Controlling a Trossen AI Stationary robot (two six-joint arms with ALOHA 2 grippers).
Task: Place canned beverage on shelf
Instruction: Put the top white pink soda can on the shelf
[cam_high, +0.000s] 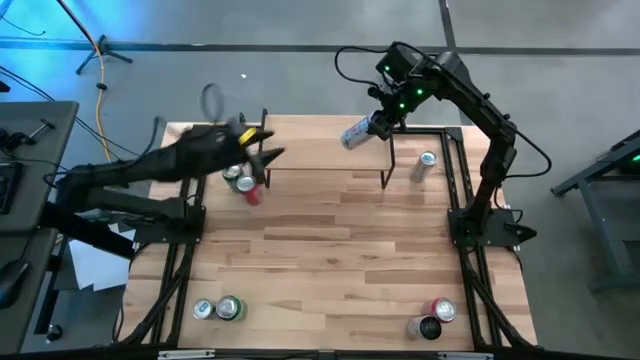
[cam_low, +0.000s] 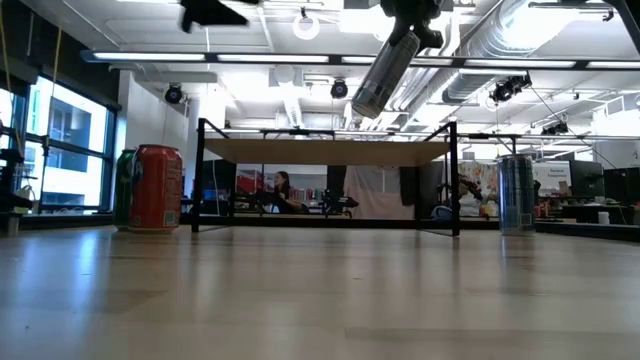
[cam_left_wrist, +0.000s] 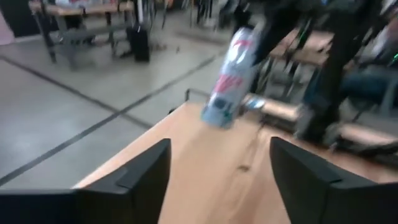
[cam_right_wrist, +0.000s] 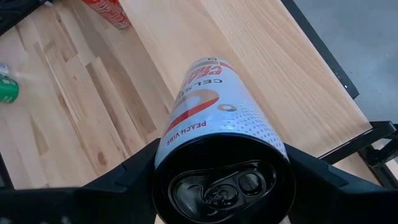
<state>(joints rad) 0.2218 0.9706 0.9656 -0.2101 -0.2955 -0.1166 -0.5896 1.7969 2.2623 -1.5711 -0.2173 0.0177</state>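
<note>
- My right gripper (cam_high: 380, 122) is clamped on a white slim can (cam_high: 356, 133), tilted, in the air at the upper middle of the high view, above the far edge of the shelf (cam_high: 325, 148).
- In the right wrist view the can (cam_right_wrist: 217, 112) fills the frame centre between both fingers (cam_right_wrist: 134, 171), its top toward the camera.
- My left gripper (cam_high: 268, 155) has its fingers spread with nothing between them, left of centre, over the shelf's left end.
- A red can (cam_high: 252, 194) and a green can (cam_high: 238, 179) stand just below it, touching.
- A silver can (cam_high: 425, 165) stands on the table right of the shelf.
- Two can pairs sit at the lower left (cam_high: 218, 309) and lower right (cam_high: 434, 318).
</note>
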